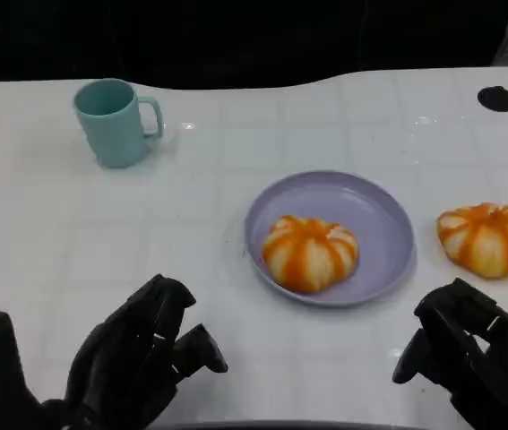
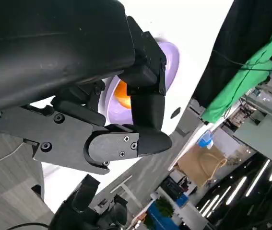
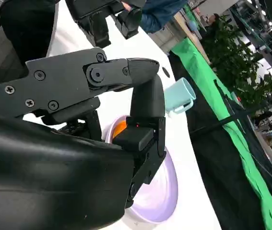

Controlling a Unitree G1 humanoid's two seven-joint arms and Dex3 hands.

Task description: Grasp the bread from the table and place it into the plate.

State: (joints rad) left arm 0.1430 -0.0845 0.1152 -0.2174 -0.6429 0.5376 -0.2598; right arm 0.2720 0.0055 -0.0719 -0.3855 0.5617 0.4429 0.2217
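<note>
A lilac plate [image 1: 388, 215] lies right of the table's middle with one orange-striped bread [image 1: 310, 253] in it. A second striped bread [image 1: 487, 237] sits on the bare table just right of the plate. My left hand [image 1: 142, 358] hovers at the near left, empty, fingers apart. My right hand [image 1: 473, 354] hovers at the near right, a short way in front of the loose bread, also empty. In the left wrist view, the plate [image 2: 171, 57] and a sliver of bread [image 2: 121, 93] peek past my fingers [image 2: 145, 105]. The right wrist view shows the plate [image 3: 167, 191] beyond my fingers [image 3: 147, 100].
A teal mug [image 1: 115, 121] stands at the far left, also seen as the mug [image 3: 179, 96] in the right wrist view. Dark round holes [image 1: 497, 98] mark the table's far corners. A person in a blue sleeve [image 3: 159, 14] stands beyond the table's left end.
</note>
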